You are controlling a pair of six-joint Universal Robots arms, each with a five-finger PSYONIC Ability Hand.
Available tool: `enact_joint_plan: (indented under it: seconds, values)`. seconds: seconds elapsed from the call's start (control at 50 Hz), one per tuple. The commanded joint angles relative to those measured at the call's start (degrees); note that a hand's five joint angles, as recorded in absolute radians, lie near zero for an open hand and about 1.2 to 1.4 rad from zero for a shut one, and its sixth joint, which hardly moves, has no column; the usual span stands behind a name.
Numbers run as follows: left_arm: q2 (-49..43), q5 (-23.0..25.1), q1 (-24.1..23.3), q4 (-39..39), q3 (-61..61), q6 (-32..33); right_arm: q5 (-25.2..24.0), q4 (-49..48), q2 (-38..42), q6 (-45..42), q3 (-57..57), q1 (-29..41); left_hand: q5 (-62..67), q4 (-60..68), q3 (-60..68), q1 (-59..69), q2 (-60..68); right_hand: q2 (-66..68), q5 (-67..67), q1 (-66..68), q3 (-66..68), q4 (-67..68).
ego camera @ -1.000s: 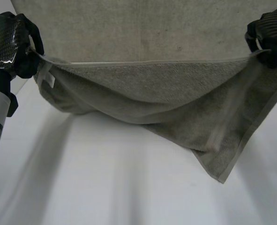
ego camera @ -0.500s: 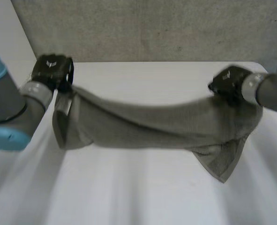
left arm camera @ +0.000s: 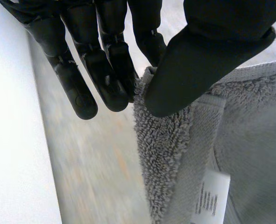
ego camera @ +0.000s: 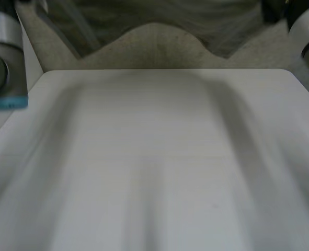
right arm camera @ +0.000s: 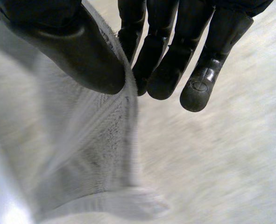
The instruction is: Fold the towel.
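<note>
A: Where's the cloth?
B: Grey terry-cloth towel [left arm camera: 250,140] is up in the air, clear of the white tabletop [ego camera: 154,157]. In the head view it hangs as a blurred grey band on the far side, strung between the 2 arms.
A: Left hand?
B: Black left hand [left arm camera: 208,51] pinches the towel's hemmed edge between the thumb and the nearest fingers [left arm camera: 107,70]. Fingers straight, close together. Small white care label [left arm camera: 210,198] on the cloth just beyond the thumb tip, so likely near a corner.
A: Right?
B: Black right hand [right arm camera: 77,51], same grip. Thumb on 1 face of the edge, fingers [right arm camera: 163,65] behind it, pressed side by side. Cloth hangs away past the thumb.
A: Progress?
B: My read: both edges are grasped and the towel is raised, with 0 folds laid on the tabletop. Can't tell whether the hanging cloth is doubled. Left to do: bring it down over the tabletop, lay 1 half over the other, match the edges, let go.
</note>
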Motion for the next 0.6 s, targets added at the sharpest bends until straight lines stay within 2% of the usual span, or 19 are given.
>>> enact_joint_plan:
  seconds: [0.02, 0.16, 0.2, 0.3, 0.44, 0.46, 0.48, 0.5, 0.54, 0.56, 0.6]
  values:
    - [-0.6, 5.4, 1.6, 0.3, -13.5, 0.2, -1.3, 3.0, 2.5, -1.0, 10.4, 0.6, 11.1, 10.2, 10.2, 11.6, 10.3, 3.4, 2.9, 3.4, 3.3, 3.6]
    - [-6.4, 7.7, 3.3, 4.4, -24.2, 0.9, -1.3, 2.6, 8.6, -2.4, 17.8, 0.7, 11.1, 10.2, 10.2, 11.6, 10.3, 3.4, 2.9, 3.4, 3.3, 3.6]
    - [-7.9, 7.7, 3.5, 4.5, -25.3, 0.9, -1.3, 2.6, 13.4, -3.5, 19.3, 0.7, 11.1, 10.2, 10.2, 11.6, 10.3, 3.4, 2.9, 3.4, 3.3, 3.6]
    - [-11.6, 7.8, 3.6, 4.1, -26.4, 1.0, 0.0, 2.7, 18.7, -4.9, 20.3, 0.8, 11.1, 10.2, 10.2, 11.6, 10.3, 3.4, 2.9, 3.4, 3.3, 3.6]
    - [-11.3, 7.7, 4.3, 2.0, -26.2, 0.9, 1.1, 2.2, 16.2, -3.6, 21.5, -0.3, 11.1, 10.2, 10.2, 11.6, 10.3, 3.4, 2.9, 3.4, 3.3, 3.6]
    - [-11.3, 7.7, 4.3, 2.0, -26.2, 0.9, 1.0, 2.2, 14.4, -2.9, 22.1, -0.6, 11.1, 10.2, 10.2, 11.6, 10.3, 0.3, -0.2, 0.3, 0.2, 0.5]
    - [-10.7, 7.6, 4.4, 2.0, -26.3, 0.9, 0.9, 2.0, 13.3, -1.8, 22.8, -1.2, 11.1, 10.2, 10.2, 11.6, 10.3, -9.9, -10.4, -9.9, -10.0, -9.7]
    - [-10.7, 7.6, 4.4, 2.0, -26.3, 0.9, 0.9, 2.0, 13.3, -1.8, 22.9, -1.2, 11.1, 10.2, 10.2, 11.6, 10.3, -10.0, -10.5, -10.0, -10.1, -9.8]
    - [-9.7, 7.5, 4.7, 1.9, -26.5, 0.9, 0.7, 1.1, 12.8, 1.7, 24.1, -2.4, 11.1, 10.2, 10.2, 11.6, 10.3, -25.9, -26.4, -25.9, -26.0, -25.7]
    - [-9.7, 7.5, 4.7, 1.9, -26.5, 0.9, 0.7, 1.1, 12.8, 1.7, 24.1, -2.4, 11.1, 10.2, 10.2, 11.6, 10.3, -26.0, -26.5, -25.9, -26.0, -25.8]
    - [-9.1, 7.3, 4.6, 1.9, -26.6, 0.7, 0.6, 0.6, 13.0, 4.5, 24.7, -2.9, 11.1, 10.2, 10.2, 11.6, 10.3, -36.5, -37.1, -36.5, -36.6, -36.3]
